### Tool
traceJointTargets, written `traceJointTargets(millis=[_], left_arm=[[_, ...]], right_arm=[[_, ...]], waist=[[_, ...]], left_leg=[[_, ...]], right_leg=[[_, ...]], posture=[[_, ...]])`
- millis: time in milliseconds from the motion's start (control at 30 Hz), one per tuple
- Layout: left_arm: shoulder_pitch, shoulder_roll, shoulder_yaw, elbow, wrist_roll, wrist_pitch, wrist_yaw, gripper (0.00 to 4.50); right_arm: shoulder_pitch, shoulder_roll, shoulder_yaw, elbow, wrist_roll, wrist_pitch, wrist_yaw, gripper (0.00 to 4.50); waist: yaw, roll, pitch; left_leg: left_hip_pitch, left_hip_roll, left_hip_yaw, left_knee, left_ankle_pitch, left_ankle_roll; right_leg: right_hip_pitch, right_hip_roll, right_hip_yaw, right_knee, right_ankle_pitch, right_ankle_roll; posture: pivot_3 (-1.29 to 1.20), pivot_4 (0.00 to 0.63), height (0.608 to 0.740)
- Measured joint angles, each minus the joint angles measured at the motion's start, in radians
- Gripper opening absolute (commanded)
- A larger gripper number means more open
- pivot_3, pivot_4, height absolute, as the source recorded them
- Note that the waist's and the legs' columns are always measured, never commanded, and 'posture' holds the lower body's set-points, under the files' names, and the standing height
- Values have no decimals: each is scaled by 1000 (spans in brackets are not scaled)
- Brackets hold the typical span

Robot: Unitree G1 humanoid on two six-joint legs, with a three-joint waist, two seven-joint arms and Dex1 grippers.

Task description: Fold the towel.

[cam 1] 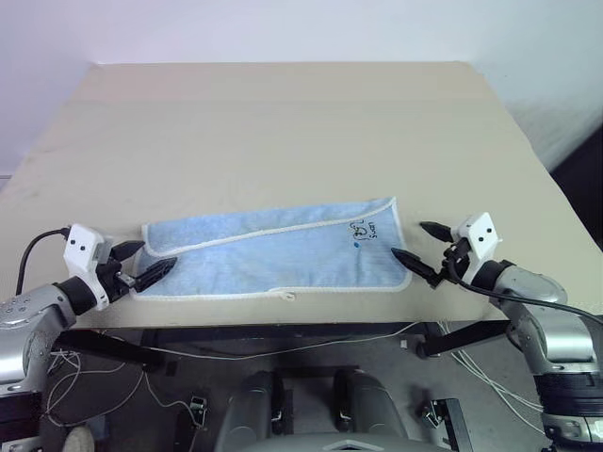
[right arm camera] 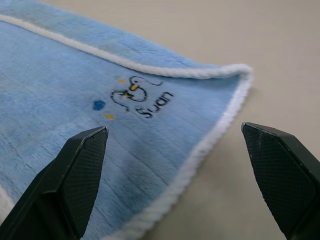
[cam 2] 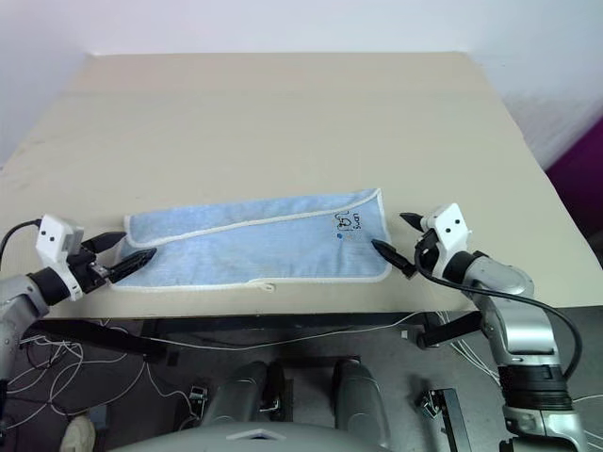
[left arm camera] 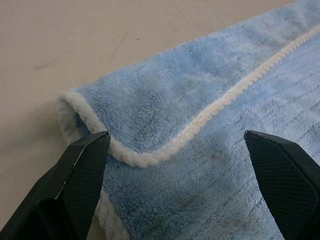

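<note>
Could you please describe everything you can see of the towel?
The towel is light blue terry with white piped edging and a small dark bird motif with lettering near its right end. It lies flat on the beige table near the front edge, already folded once lengthwise, the upper layer's edge running slantwise. A tiny white loop sits on the front edge.

Your left gripper (cam 1: 143, 264) and right gripper (cam 1: 426, 249) look alike: two black tapered fingers (left arm camera: 82, 170) with cross-hatched pads, behind them a white boxy housing (cam 1: 87, 250), then silver-grey arm shells. A black cable (cam 1: 513, 297) loops behind each housing.
</note>
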State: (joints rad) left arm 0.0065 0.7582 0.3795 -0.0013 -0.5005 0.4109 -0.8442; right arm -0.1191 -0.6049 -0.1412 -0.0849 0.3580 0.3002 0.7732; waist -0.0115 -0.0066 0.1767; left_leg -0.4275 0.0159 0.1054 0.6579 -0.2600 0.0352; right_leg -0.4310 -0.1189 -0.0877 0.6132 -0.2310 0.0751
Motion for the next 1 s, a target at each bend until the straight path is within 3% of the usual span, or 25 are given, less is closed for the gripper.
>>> traceJointTargets(millis=[1000], left_arm=[[-9,-5,-10,-17,56,-27,19,4484]], right_arm=[[-61,52,67,33,-22,-27,-7,4495]], waist=[[-2,0,0]], left_leg=[[0,0,0,-1,0,0]], right_leg=[[-1,0,0,0,0,0]], posture=[[0,150,740]])
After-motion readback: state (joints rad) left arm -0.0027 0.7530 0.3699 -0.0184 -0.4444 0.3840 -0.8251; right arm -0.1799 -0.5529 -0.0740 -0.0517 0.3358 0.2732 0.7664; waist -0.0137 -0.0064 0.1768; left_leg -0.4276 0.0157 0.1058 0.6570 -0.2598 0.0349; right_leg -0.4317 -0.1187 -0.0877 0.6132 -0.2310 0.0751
